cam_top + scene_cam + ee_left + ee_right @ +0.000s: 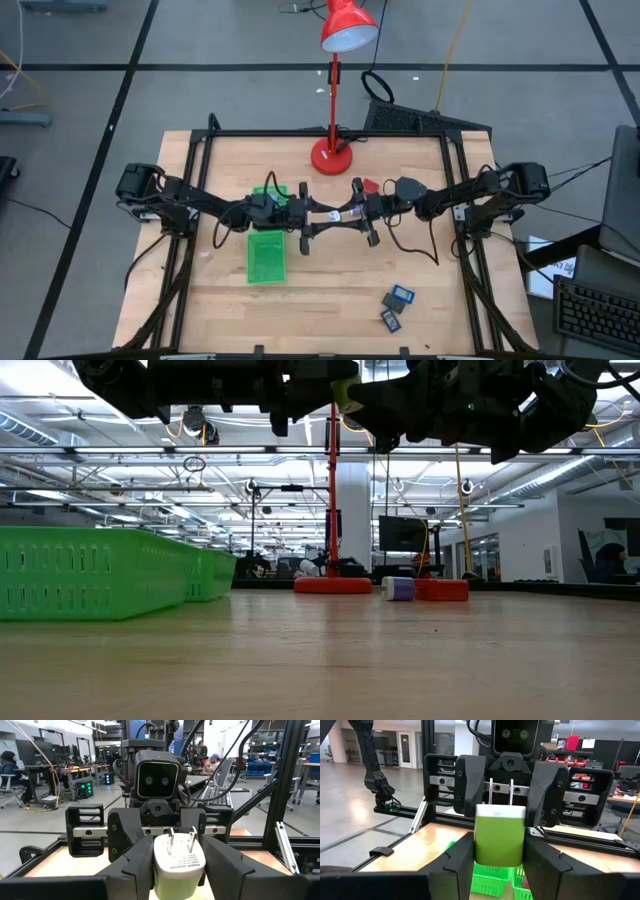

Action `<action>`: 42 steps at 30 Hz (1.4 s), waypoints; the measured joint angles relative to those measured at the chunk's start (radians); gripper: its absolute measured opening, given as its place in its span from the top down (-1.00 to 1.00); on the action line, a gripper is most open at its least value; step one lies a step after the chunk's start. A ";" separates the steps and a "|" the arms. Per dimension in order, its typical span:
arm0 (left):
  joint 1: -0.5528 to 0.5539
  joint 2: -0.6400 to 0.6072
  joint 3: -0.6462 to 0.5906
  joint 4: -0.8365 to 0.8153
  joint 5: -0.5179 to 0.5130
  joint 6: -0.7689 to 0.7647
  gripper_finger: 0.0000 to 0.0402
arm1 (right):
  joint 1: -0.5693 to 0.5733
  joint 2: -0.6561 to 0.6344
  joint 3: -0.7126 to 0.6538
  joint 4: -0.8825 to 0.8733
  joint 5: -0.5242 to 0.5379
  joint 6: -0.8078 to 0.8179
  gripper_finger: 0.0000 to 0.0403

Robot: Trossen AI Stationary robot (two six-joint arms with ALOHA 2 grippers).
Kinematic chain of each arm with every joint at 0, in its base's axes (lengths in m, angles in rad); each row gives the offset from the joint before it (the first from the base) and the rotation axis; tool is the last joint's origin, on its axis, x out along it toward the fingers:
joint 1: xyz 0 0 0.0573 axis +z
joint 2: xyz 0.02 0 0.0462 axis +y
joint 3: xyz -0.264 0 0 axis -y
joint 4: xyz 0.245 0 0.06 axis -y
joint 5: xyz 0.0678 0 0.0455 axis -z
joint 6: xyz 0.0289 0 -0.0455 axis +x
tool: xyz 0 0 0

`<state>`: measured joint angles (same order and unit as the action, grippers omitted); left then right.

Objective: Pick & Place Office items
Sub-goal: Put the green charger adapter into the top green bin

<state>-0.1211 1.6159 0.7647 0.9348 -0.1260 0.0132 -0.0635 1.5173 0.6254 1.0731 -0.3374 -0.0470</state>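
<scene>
Over the middle of the bench (pixel 330 290), beside the green tray (pixel 266 256), the two arms meet tip to tip around a white plug adapter (pixel 178 865) with two metal prongs; the right pincer (pixel 500 851) is clamped on the adapter's body, and the left pincer (pixel 178 870) has its fingers around the same adapter, though I cannot tell whether they press it. Nearer than the tray lie two dark rectangles with blue faces (pixel 396 305); beyond it, by the red lamp (pixel 334 150), sits a red block (pixel 370 186).

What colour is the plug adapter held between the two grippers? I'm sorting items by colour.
The plug adapter is whitish pale green with two metal prongs, clearest in the right wrist view.
</scene>
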 joint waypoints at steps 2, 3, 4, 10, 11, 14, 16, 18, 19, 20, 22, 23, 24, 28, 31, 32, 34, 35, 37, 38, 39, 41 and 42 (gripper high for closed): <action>0.000 0.000 0.000 0.000 0.003 -0.003 0.16 | 0.000 0.000 0.000 0.004 -0.001 0.000 0.34; 0.000 0.000 0.000 -0.001 0.003 -0.004 0.12 | 0.000 0.000 0.000 0.008 -0.001 0.000 0.34; 0.000 0.000 0.000 -0.002 0.004 -0.003 0.08 | 0.000 0.000 0.000 0.013 -0.001 0.000 0.34; 0.000 0.000 0.000 -0.002 0.006 -0.003 -0.09 | 0.000 0.000 0.000 0.020 0.000 0.001 0.34; 0.000 0.000 0.000 -0.002 0.006 -0.004 -0.10 | 0.000 0.000 0.000 0.021 0.000 0.001 0.34; 0.000 0.000 0.000 -0.002 0.006 -0.003 -0.14 | 0.000 0.000 0.000 0.021 0.000 0.001 0.34; 0.000 0.000 0.000 -0.002 0.006 -0.003 -0.14 | 0.000 0.000 0.000 0.021 0.000 0.001 0.34; 0.000 0.000 0.000 -0.002 0.005 -0.003 -0.12 | 0.000 0.000 0.000 0.021 0.000 0.001 0.34; 0.000 0.000 0.000 -0.002 0.005 -0.003 -0.10 | 0.000 0.000 0.000 0.022 0.000 0.001 0.34; 0.000 0.000 0.000 -0.002 0.005 -0.003 -0.08 | 0.000 0.000 0.000 0.022 0.000 0.001 0.34; 0.000 0.000 0.000 -0.002 0.005 -0.002 -0.03 | 0.000 0.000 0.000 0.022 0.000 0.001 0.34; 0.000 0.000 0.000 -0.002 0.005 0.002 0.00 | 0.000 0.000 0.000 0.022 0.000 0.001 0.34; 0.000 0.000 0.000 -0.002 0.004 0.005 0.04 | 0.000 0.000 0.000 0.022 0.000 0.001 0.34; 0.000 0.000 0.000 -0.002 0.002 0.005 0.21 | 0.000 0.000 0.000 0.022 -0.001 0.000 0.34; 0.000 0.000 -0.001 -0.003 -0.002 0.006 0.30 | 0.000 0.000 0.000 0.022 -0.001 0.000 0.34; 0.000 0.000 -0.001 -0.003 -0.004 0.007 0.32 | 0.000 0.000 0.000 0.022 -0.001 0.000 0.34; 0.000 0.000 -0.001 -0.003 -0.010 0.007 0.30 | 0.000 0.000 0.000 0.022 -0.001 0.000 0.34; 0.000 0.000 -0.001 -0.003 -0.014 0.007 0.28 | 0.000 0.000 0.000 0.022 -0.001 -0.001 0.34; 0.000 0.000 -0.001 -0.003 -0.024 0.006 0.22 | 0.000 0.000 0.000 0.022 -0.001 -0.002 0.34; 0.000 0.000 -0.001 -0.003 -0.025 0.006 0.20 | 0.000 0.000 0.000 0.022 -0.001 -0.003 0.34; 0.000 0.000 -0.001 -0.003 -0.026 0.005 0.19 | 0.000 0.000 0.000 0.022 -0.001 -0.003 0.34; 0.000 0.000 -0.001 -0.003 -0.032 0.005 0.22 | 0.000 0.000 0.000 0.022 -0.001 -0.005 0.34; 0.000 0.000 -0.001 -0.003 -0.034 0.006 0.27 | 0.000 0.000 0.000 0.021 -0.001 -0.010 0.34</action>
<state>-0.1215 1.6157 0.7639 0.9318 -0.1595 0.0188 -0.0635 1.5173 0.6254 1.0940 -0.3381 -0.0575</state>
